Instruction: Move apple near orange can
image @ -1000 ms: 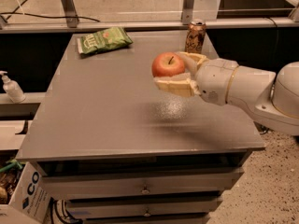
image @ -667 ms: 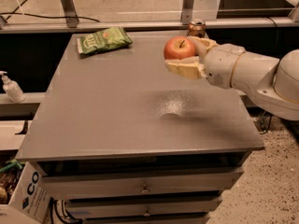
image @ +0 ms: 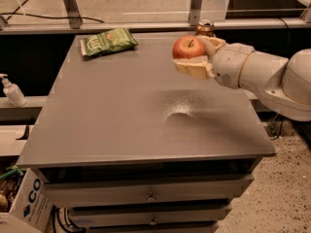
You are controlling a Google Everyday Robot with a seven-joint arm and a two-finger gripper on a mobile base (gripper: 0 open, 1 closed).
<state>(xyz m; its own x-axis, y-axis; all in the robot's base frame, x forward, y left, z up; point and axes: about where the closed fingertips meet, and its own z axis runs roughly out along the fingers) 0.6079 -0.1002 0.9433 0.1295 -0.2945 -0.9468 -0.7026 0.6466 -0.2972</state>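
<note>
The red-orange apple (image: pixel 187 47) is held in my gripper (image: pixel 193 56), above the far right part of the grey table (image: pixel 121 115). The gripper's tan fingers (image: pixel 193 69) are shut on the apple from below and behind. The orange can (image: pixel 205 28) stands at the table's far right edge, just behind the gripper; only its silver top and upper part show, the rest is hidden by the gripper. My white arm (image: pixel 265 76) comes in from the right.
A green chip bag (image: pixel 108 41) lies at the table's far left. A white pump bottle (image: pixel 10 91) stands on a ledge left of the table. A rail and posts run behind the table. Drawers are below the tabletop.
My gripper has carried the apple up and away toward the far right edge, closer to the orange can, which it now partly hides.
</note>
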